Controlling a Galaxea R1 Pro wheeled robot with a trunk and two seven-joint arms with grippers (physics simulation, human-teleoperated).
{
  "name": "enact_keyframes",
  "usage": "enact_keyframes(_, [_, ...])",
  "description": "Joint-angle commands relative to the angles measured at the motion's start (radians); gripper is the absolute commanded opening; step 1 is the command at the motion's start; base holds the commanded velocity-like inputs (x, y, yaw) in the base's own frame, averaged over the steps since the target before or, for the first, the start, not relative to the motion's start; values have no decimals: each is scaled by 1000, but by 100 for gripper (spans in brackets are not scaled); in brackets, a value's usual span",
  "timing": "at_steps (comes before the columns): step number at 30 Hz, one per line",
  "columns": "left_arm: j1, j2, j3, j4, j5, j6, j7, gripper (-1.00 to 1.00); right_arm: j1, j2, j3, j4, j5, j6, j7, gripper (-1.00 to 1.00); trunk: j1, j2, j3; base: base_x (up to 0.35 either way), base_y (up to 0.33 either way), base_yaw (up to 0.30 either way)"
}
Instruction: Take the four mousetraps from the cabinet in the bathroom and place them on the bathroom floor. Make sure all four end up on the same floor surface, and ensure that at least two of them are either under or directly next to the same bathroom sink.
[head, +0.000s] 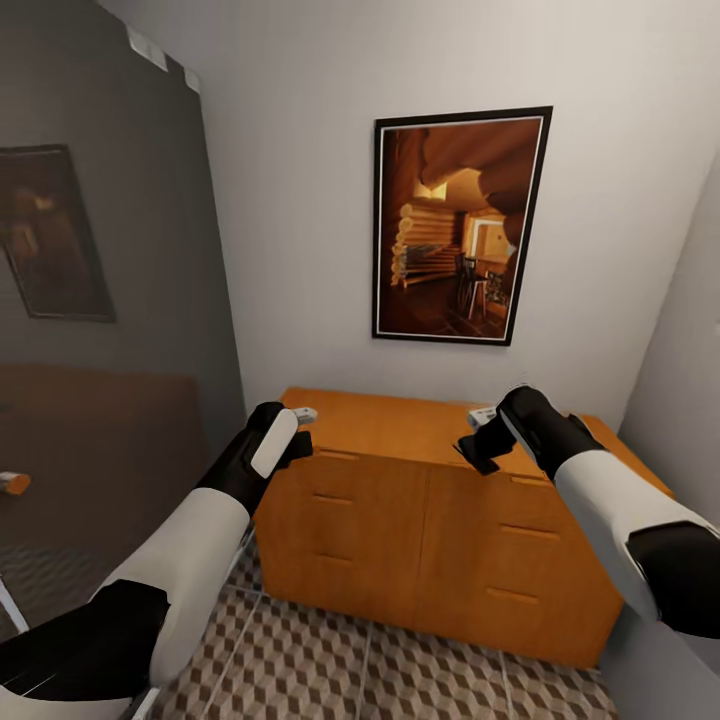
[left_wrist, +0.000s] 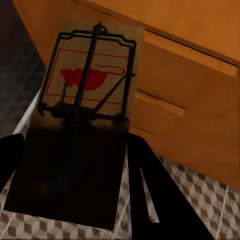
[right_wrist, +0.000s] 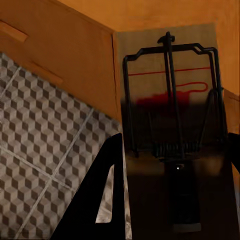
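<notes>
Each of my grippers holds a mousetrap. My left gripper (head: 297, 432) is shut on one mousetrap (left_wrist: 87, 95), a flat brown slab with a dark wire bar and a red print. The slab sticks out past the black fingers (left_wrist: 150, 195). My right gripper (head: 476, 436) is shut on a second mousetrap (right_wrist: 172, 110) of the same kind. Both hands hang in front of an orange-brown wooden cabinet, above the bathroom floor (head: 330, 660) of cube-patterned tiles. The bathroom sink is out of view.
The orange-brown wooden cabinet (head: 440, 520) with drawer fronts stands against the back wall under a framed picture (head: 460, 225). A dark reflective panel (head: 100, 380) covers the left wall. A plain wall (head: 685, 400) closes in at the right. Tiled floor lies between me and the cabinet.
</notes>
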Motion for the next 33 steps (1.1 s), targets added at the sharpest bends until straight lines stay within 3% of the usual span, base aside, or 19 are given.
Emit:
enact_keyframes(1, [-1, 1, -3, -1, 7, 3, 8, -100, -1, 0, 4, 11, 8, -4, 12, -100, -1, -1, -1, -346, 0, 0])
enact_keyframes(15, [-1, 1, -3, 20, 7, 0, 11, -100, -1, 3, 5, 161, 4, -34, 17, -100, -1, -1, -1, -346, 0, 0])
enact_keyframes(17, [2, 4, -4, 26, 7, 0, 11, -100, 0, 4, 5, 213, 4, -64, 16, -100, -1, -1, -1, -346, 0, 0])
enact_keyframes(18, [24, 6, -5, 52, 8, -4, 9, -100, 18, 16, 5, 280, 4, -141, 14, -100, -1, -1, -1, -347, 0, 0])
enact_keyframes(19, [47, 8, -4, 84, 9, -17, 5, -100, 49, 23, 5, 336, 5, -208, 12, -100, -1, -1, -1, -347, 0, 0])
enact_keyframes(22, [97, 11, -4, 249, 11, -152, -2, -100, 160, 30, 5, 464, 6, -363, -6, -100, -1, -1, -1, -347, 0, 0])
enact_keyframes(25, [112, 12, -4, 475, 8, -307, -28, -100, 255, 31, 5, 503, 7, -445, -61, -100, -1, -1, -1, -348, 0, 0])
enact_keyframes(27, [121, 14, -4, 626, 10, -422, -91, -100, 349, 31, 4, 515, 6, -495, -127, -100, -1, -1, -1, -348, 0, 0])
enact_keyframes(29, [178, 29, -4, 687, 9, -487, -177, -100, 445, 30, 3, 520, 5, -556, -188, -100, -1, -1, -1, -348, 0, 0])
enact_keyframes(31, [280, 52, -5, 714, 5, -527, -251, -100, 537, 25, 1, 523, -4, -626, -230, -100, -1, -1, -1, -348, 0, 0])
enact_keyframes(33, [330, 67, -5, 721, 3, -542, -272, -100, 584, 21, 0, 524, -28, -656, -243, -100, -1, -1, -1, -348, 0, 0])
